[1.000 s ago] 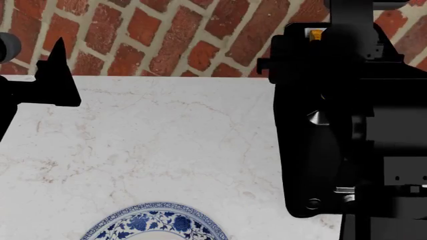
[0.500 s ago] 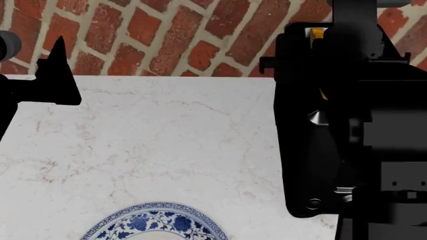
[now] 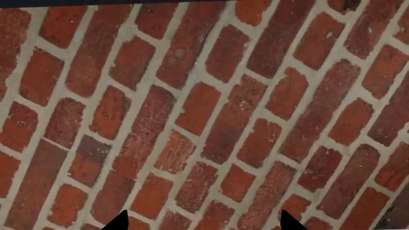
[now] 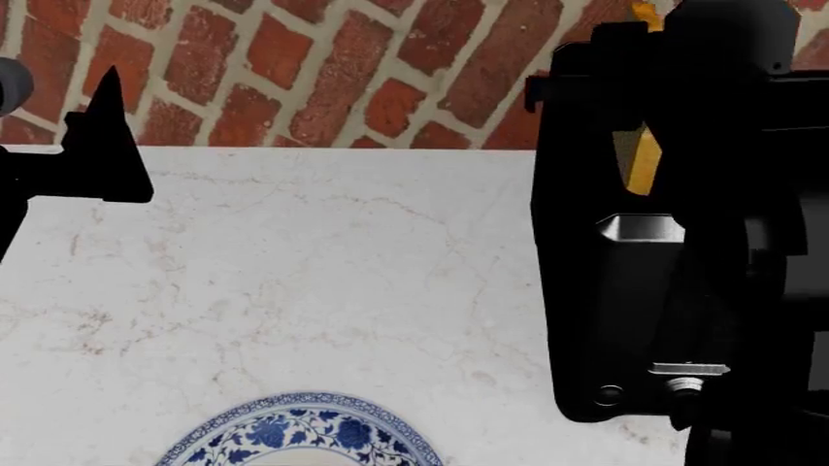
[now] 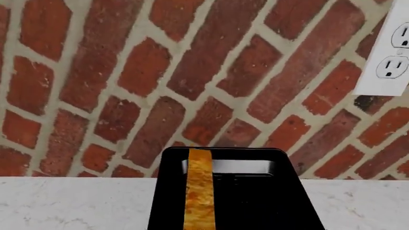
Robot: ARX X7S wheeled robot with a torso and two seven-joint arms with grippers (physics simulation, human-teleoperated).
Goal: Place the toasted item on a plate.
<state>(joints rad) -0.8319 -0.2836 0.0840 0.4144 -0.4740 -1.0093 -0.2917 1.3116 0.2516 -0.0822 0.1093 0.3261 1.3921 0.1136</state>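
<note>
The toast (image 5: 200, 191) shows edge-on in the right wrist view, golden-orange, standing upright over the black toaster (image 5: 255, 206). In the head view a strip of the toast (image 4: 640, 160) shows above the toaster (image 4: 609, 311) at the right, amid the black right arm. My right gripper (image 4: 647, 87) holds the slice; its fingers are hidden. The blue-rimmed plate (image 4: 305, 427) lies at the near edge of the counter, cut off by the frame. My left gripper (image 4: 107, 136) hovers at the far left, open and empty, its fingertips (image 3: 121, 221) facing the brick wall.
The white marble counter (image 4: 324, 262) runs between the plate and the brick wall (image 4: 324, 68). A white wall outlet (image 5: 391, 52) sits on the wall to the toaster's right.
My right arm has risen above the toaster and more of the toast now shows out of the slot. The left arm and plate have not moved.
</note>
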